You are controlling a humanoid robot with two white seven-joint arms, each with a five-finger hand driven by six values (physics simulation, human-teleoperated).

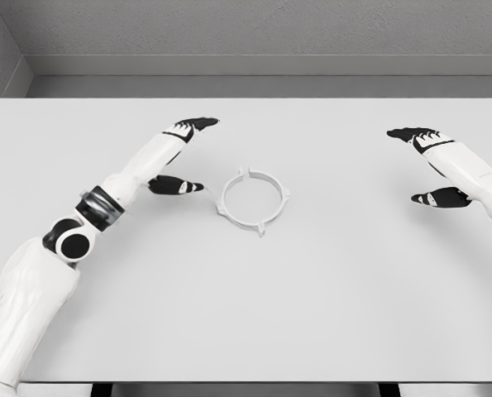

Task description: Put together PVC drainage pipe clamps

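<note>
A white ring-shaped pipe clamp (255, 199) with small tabs around its rim lies flat near the middle of the white table (246, 314). My left hand (186, 155) hovers just left of the ring, fingers spread and holding nothing; its thumb tip is a short gap from the ring's left edge. My right hand (427, 165) is far off to the right, also open and apart from the ring.
The table's back edge is a short way from a grey wall (246, 33) and the front edge runs along the bottom of the view. No other objects stand on the table.
</note>
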